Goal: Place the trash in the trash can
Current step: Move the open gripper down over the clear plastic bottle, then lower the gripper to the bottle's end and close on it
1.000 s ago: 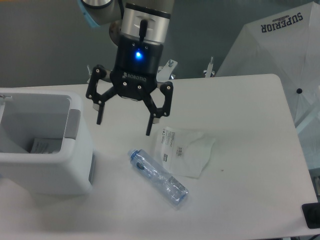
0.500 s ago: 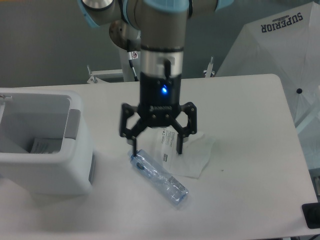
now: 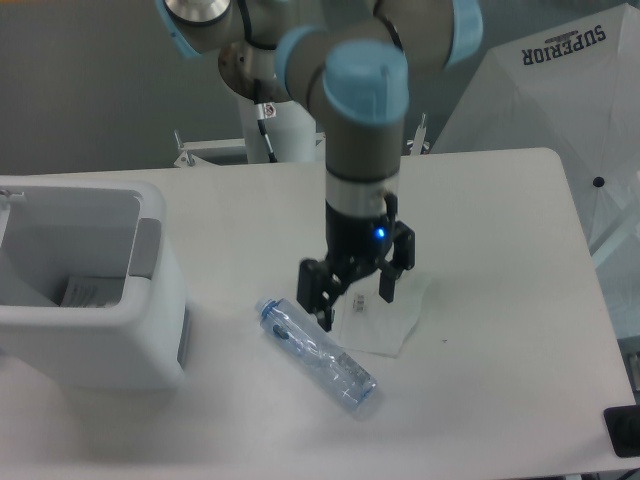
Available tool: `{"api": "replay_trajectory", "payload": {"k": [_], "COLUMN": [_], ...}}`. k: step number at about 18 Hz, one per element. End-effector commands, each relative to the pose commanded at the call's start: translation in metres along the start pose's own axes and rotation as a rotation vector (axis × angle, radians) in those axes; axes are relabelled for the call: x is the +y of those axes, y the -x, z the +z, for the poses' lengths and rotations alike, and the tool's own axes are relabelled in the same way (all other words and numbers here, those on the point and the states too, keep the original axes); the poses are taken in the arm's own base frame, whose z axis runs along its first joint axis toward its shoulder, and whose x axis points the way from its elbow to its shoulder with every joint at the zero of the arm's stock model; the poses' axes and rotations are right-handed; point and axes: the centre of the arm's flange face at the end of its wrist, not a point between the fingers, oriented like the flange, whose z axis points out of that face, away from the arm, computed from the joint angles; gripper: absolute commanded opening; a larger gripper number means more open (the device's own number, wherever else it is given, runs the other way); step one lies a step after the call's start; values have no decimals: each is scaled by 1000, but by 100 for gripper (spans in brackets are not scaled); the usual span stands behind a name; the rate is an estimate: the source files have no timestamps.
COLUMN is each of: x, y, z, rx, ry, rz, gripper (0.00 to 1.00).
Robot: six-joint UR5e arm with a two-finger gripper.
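A clear plastic bottle (image 3: 318, 356) with a blue cap lies on its side on the white table, cap toward the upper left. Right beside it lies a flat whitish pouch (image 3: 389, 318) with a printed label. My gripper (image 3: 356, 307) hangs high over the pouch's left part, open, both fingers well clear of the bottle and the pouch. Nothing is held between the fingers. The white trash can (image 3: 150, 345) with a grey side panel stands at the left edge, open at the top, a labelled item lying inside it.
A white umbrella-like cover (image 3: 560, 110) printed SUPERIOR stands off the table's right rear. A dark object (image 3: 622, 432) sits at the front right corner. Metal clamps (image 3: 418, 135) line the table's far edge.
The gripper has moved right and down from beside the trash can to well above the pouch, turning about its axis, and it stays open. Bottle and pouch have not moved.
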Motion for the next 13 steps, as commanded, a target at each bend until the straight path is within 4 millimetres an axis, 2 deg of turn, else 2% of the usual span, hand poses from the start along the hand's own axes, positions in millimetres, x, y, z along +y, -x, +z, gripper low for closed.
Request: {"api": "replay_trajectory", "payload": {"k": [4, 10, 13], "x": [-5, -25, -31], "y": [4, 6, 5], "z": [33, 84, 93], "rx": [-51, -72, -71], "ry": [41, 88, 92], "rz": [-45, -49, -37], "gripper": [100, 100, 100]}}
